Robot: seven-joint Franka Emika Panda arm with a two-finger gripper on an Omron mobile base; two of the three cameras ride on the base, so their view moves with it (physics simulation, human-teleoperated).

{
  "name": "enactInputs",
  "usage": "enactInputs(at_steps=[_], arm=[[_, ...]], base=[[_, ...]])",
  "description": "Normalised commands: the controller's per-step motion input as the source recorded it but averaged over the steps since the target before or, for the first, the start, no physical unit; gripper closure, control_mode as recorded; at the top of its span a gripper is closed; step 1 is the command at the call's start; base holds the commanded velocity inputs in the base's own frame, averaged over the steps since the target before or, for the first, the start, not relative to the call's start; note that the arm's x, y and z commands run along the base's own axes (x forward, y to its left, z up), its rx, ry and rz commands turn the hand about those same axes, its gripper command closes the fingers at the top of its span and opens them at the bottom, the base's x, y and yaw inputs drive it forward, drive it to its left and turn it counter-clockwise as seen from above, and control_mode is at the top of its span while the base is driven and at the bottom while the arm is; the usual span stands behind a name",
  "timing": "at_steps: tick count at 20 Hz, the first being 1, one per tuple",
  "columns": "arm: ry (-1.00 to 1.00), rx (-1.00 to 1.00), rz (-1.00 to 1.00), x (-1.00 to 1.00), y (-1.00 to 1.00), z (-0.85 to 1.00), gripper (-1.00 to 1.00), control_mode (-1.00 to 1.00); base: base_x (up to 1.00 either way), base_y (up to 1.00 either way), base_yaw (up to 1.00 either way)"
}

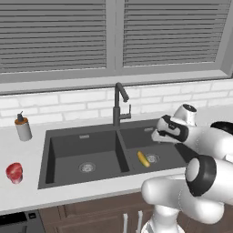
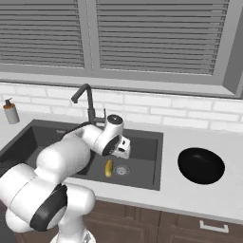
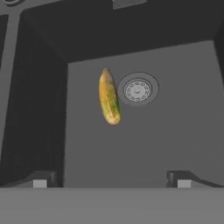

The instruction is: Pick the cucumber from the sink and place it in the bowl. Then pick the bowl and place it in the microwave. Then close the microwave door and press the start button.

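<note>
Wide-spread fingertips [image 3: 40, 183] of gripper [image 3: 112, 183] over sink [image 3: 175, 144], arm hiding its near rim; cucumber [image 3: 109, 96] beside drain [image 3: 138, 89]; bowl [image 2: 201, 165] empty.

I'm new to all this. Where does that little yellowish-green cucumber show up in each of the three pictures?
Left base view: the small yellowish-green cucumber lies right of centre, on the right basin's floor.
Right base view: it lies left of centre, below the white arm.
Hand view: it lies just above centre.
Shared landmark: the round steel drain right beside it.
</note>
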Motion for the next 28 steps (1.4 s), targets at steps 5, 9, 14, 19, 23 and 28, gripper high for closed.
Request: enactInputs(at_steps=[5,9,14,19,23,28], arm=[[0.09,0.00,0.00,0.43,0.24,-0.49,-1.00,-1.00],[0.13,0.00,0.00,0.34,0.12,-0.48,-1.00,-1.00],[0.13,0.00,0.00,0.32,0.00,-0.44,-1.00,-1.00],[0.12,0.00,0.00,0.11,0.00,-0.36,-1.00,-1.00],[0.04,0.00,0.00,0.33,0.00,-0.38,-1.00,-1.00],[0.00,0.00,0.00,0.39,0.02,-0.36,-1.00,-1.00]], base=[[0.00,0.00,0.00],[0.00,0.00,0.00],[0.00,0.00,0.00],[0.00,0.00,0.00],[0.00,0.00,0.00],[0.00,0.00,0.00]])
